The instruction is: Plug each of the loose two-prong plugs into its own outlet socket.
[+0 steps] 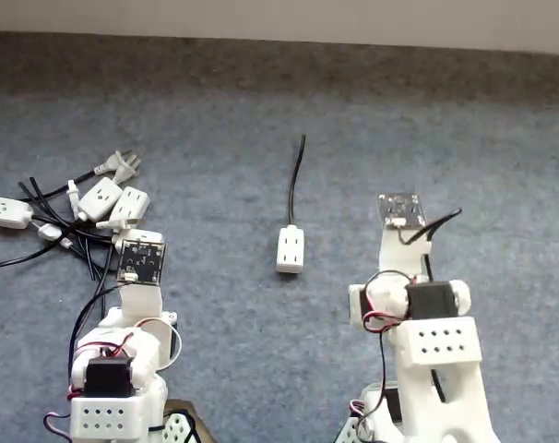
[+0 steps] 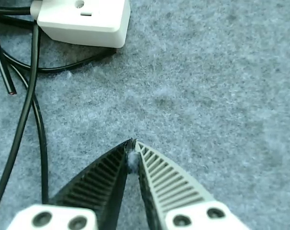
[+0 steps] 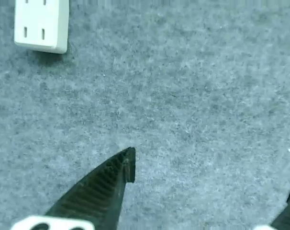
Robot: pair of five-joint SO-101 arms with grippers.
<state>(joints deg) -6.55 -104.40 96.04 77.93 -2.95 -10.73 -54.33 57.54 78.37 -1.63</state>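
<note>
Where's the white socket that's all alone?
In the high view, the lone socket lies between the left arm and right arm, right of the tangled pile.

Two arms: a left arm (image 1: 118,365) at lower left, a right arm (image 1: 432,341) at lower right. Five white socket blocks: a lone socket (image 1: 290,249) mid-frame and four at the left, an outer block (image 1: 7,212), a middle block (image 1: 100,197), an inner block (image 1: 130,206) and one partly hidden by the left arm. One pronged plug (image 1: 123,166), upper left. One lone cord (image 1: 296,180) mid-frame; the tangled cords (image 1: 88,251) at left cannot be counted.
</note>
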